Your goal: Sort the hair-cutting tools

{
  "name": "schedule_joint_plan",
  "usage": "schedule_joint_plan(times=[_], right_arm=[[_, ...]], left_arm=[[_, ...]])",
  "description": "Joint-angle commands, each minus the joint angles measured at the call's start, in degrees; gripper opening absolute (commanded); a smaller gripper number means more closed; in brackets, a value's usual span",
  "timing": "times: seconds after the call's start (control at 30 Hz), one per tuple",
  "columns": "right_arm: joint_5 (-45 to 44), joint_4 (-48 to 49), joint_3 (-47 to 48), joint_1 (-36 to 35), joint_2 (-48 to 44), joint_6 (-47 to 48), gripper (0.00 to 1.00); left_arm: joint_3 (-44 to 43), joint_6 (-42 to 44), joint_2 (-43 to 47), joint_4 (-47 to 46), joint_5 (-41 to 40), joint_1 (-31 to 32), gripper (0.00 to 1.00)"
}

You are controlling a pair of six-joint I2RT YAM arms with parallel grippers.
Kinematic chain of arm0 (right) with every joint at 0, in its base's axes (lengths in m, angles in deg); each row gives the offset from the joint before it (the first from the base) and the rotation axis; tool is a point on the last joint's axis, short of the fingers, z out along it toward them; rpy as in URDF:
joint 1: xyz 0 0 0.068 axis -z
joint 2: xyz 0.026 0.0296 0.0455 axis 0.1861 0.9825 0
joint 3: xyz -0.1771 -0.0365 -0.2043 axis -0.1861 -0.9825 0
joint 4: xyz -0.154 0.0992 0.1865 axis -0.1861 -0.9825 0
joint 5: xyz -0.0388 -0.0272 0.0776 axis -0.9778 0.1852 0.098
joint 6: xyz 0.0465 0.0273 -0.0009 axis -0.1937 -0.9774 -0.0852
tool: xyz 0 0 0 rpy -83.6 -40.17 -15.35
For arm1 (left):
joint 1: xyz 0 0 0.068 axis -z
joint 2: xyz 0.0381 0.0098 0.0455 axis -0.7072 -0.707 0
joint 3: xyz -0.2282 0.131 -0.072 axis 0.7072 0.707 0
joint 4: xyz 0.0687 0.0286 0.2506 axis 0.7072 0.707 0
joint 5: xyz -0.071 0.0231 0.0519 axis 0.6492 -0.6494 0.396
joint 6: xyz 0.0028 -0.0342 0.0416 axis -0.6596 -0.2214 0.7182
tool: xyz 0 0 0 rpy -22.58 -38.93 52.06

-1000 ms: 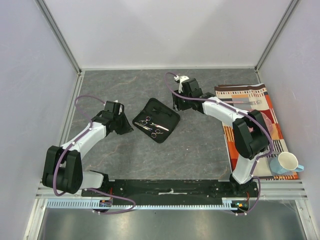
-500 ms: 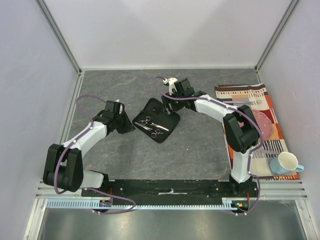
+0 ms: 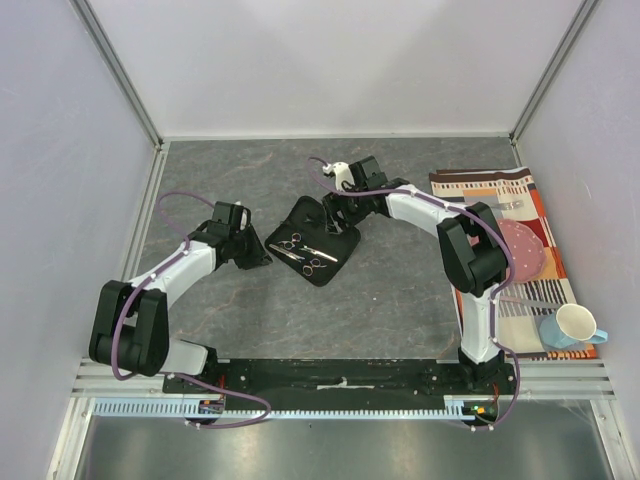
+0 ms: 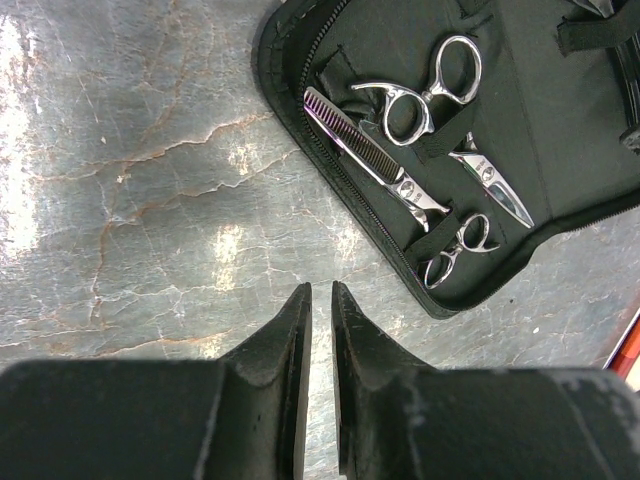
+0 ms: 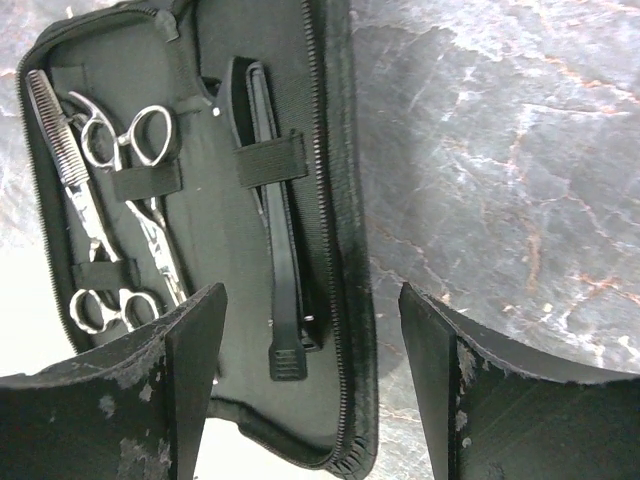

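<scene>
Friend: What is the biggest thing you can see?

Me: The grey surface [image 3: 400,290] that looks like stone. A striped orange mat [image 3: 530,200] lies on it, over on my right side.

Friend: And in the middle?

Me: A black zip case [image 4: 560,130]. It lies open and flat on the surface, between my two arms.

Friend: What are your grippers doing?

Me: My right gripper [image 5: 312,300] is wide open and holds nothing. It hangs over the case, right at the zip edge. My left gripper [image 4: 320,290] is almost closed, with only a thin slit between the fingers and nothing in it. It is over the bare surface, just beside the other edge of the case, and does not touch the case.

Friend: Anything smaller?

Me: A blue cup [image 3: 572,326] stands on the near corner of the mat.

Friend: Where are the hair-cutting tools?

Me: All inside the case. In one half, two silver pairs lie side by side under black straps, head to tail: the toothed scissors [image 4: 360,140] and the plain scissors [image 4: 492,182]. In the other half, the thin black sticks [image 5: 275,220] are tucked under a band.
</scene>
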Motion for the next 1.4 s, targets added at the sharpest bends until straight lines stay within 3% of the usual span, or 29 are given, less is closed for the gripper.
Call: schedule_joint_plan(times=[0.0,0.2,0.33,0.5,0.6,0.63,0.77,0.87,0.9,1.0,1.37], right_arm=[[5.25,-0.11,-1.01,0.1,-1.02,1.18,0.76],[5.08,-0.2,-1.71,0.1,-1.19,0.91,0.62],[5.08,-0.11,-2.06,0.1,-2.15,0.56,0.39],[5.52,0.06,-3.11,0.1,-3.74,0.56,0.24],[6.05,0.24,-3.99,0.01,-4.62,0.47,0.09],[6.05,0.15,-4.08,0.01,-5.05,0.47,0.0],[7.1,0.24,-4.87,-0.34,-5.59,0.47,0.03],[8.16,0.41,-5.58,-1.13,-5.67,0.65,0.27],[7.98,0.41,-5.84,-1.48,-5.59,0.56,0.38],[7.63,0.68,-5.67,-2.1,-5.15,0.04,0.51],[9.38,0.24,-2.59,-2.45,-7.08,-1.99,0.58]], left_arm=[[-0.97,0.8,0.01,-1.37,1.08,0.22,0.19],[-0.7,0.98,0.53,-1.2,0.73,0.13,0.18],[-0.79,1.07,0.62,-0.94,0.46,0.22,0.18],[-0.53,1.07,0.62,-1.02,0.46,0.22,0.18],[-0.7,1.07,0.27,-1.02,0.29,0.22,0.18],[-0.7,1.07,0.36,-1.02,0.29,0.22,0.18],[-1.23,1.24,0.44,-0.93,0.11,0.13,0.18],[-1.49,1.42,0.45,-0.5,0.02,0.22,0.18],[-1.49,1.33,0.53,-0.67,0.02,0.22,0.18],[-1.49,1.33,0.27,-0.67,0.02,0.22,0.18],[-1.06,1.33,0.36,-0.93,0.81,0.22,0.18]])
